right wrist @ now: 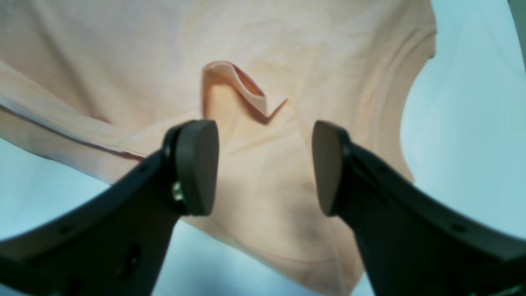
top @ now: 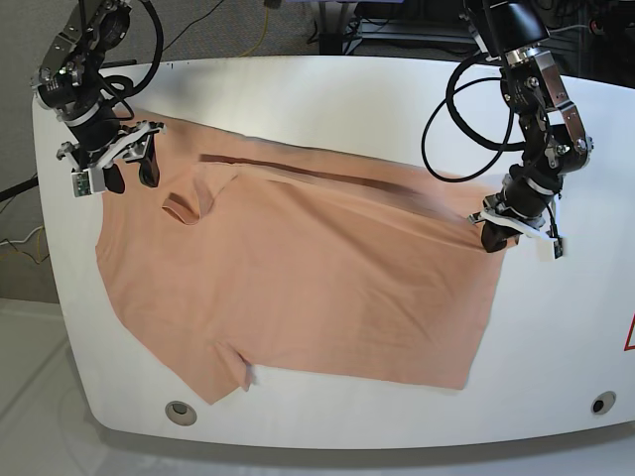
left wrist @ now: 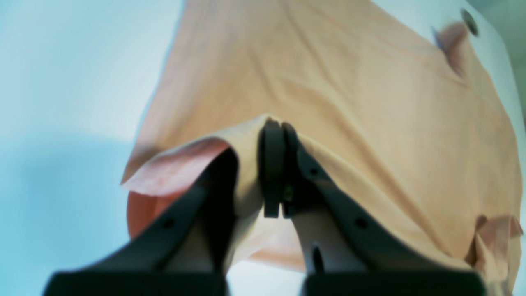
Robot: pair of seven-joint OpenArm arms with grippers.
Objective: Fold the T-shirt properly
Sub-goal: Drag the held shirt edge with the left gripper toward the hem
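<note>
Your T-shirt [top: 317,288] is spread across the middle of the white tabletop [top: 556,357], peach-orange, plain, thin and soft, and it covers most of the width between your two arms. Look at the far edge: a long doubled fold runs along it, dark in its crease, from the left part of the cloth toward the right edge. Your left claw [left wrist: 274,164] is pinched tight on the T-shirt near its right edge, black pads pressed flat together with a ridge of fabric rising between them; in the left wrist view the cloth drapes away from that pinch in shallow wrinkles, and a flap beside it turns up to show a deeper salmon underside. Your right claw [right wrist: 265,164] stands parted over the T-shirt near the far-left corner, nothing between its pads, the fabric lying below the gap. Just beyond it in the right wrist view a small curl of cloth [right wrist: 238,88] stands up off the surface, its inside a stronger orange, and a ribbed hemmed edge curves along the right. At the near edge, a short sleeve tip points toward a round metal grommet [top: 181,411] in the tabletop.
</note>
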